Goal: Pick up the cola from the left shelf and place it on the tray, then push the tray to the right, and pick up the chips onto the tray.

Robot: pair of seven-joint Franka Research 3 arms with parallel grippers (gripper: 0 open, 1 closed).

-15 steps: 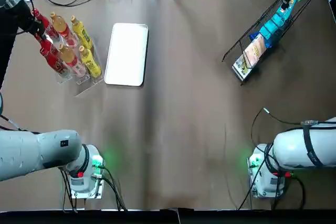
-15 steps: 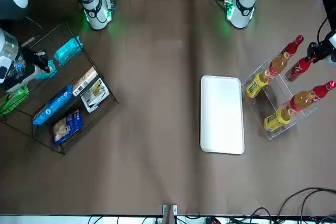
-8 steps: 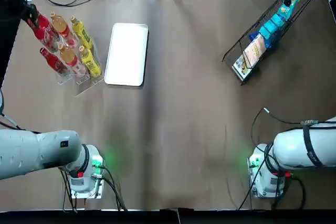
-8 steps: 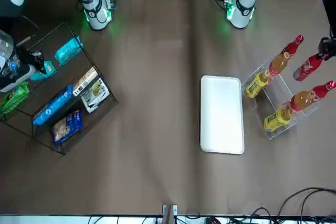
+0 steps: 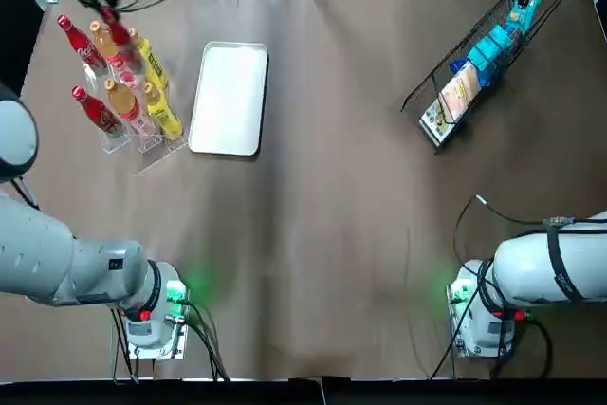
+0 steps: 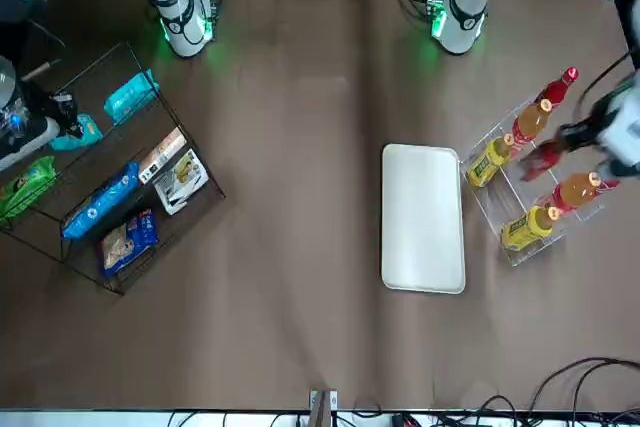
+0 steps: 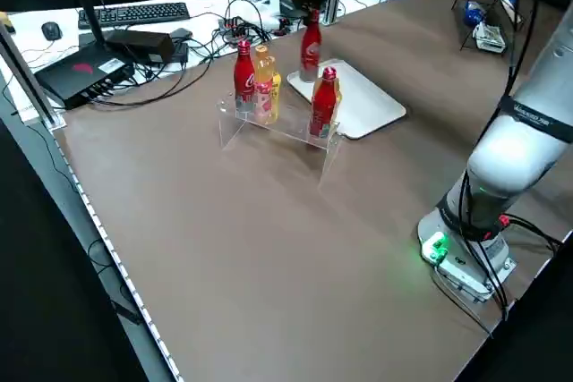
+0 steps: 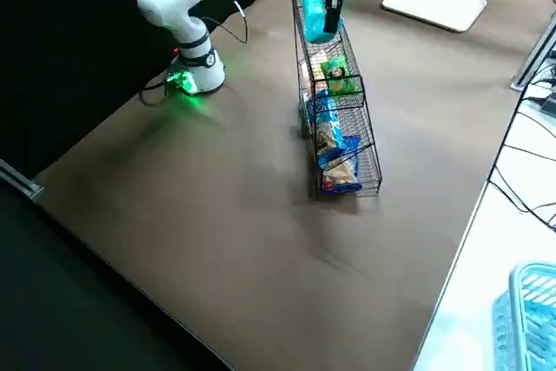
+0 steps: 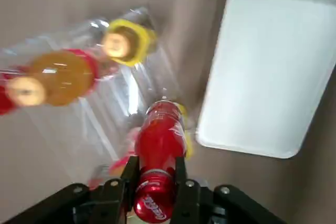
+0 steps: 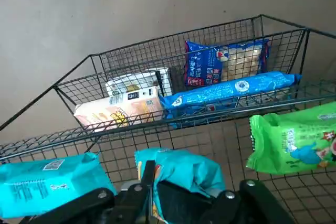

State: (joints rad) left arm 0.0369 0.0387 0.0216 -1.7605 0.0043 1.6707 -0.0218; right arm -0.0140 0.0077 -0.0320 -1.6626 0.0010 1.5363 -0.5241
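My left gripper point(image 9: 152, 188) is shut on a red cola bottle point(image 9: 158, 153) and holds it in the air above the clear shelf point(image 5: 142, 154), near the shelf's tray side. From the side the cola point(image 7: 311, 46) hangs upright over the yellow bottles. The white tray point(image 5: 229, 97) lies flat just right of the shelf with nothing on it. My right gripper point(image 10: 181, 195) is at the wire rack point(image 5: 455, 64) in the far right corner, shut on a teal chips bag point(image 10: 184, 171).
Two more red bottles point(image 5: 78, 40), two orange ones point(image 5: 121, 100) and two yellow ones point(image 5: 163, 111) stand in the shelf. The rack also holds blue, green, teal and beige snack packs point(image 10: 231, 90). Cables and a keyboard point(image 7: 134, 13) lie beyond the table's far edge.
My left gripper has lifted the cola out of the shelf's middle-left slot and carried it right, over the other bottles. The right gripper has barely shifted at the rack.
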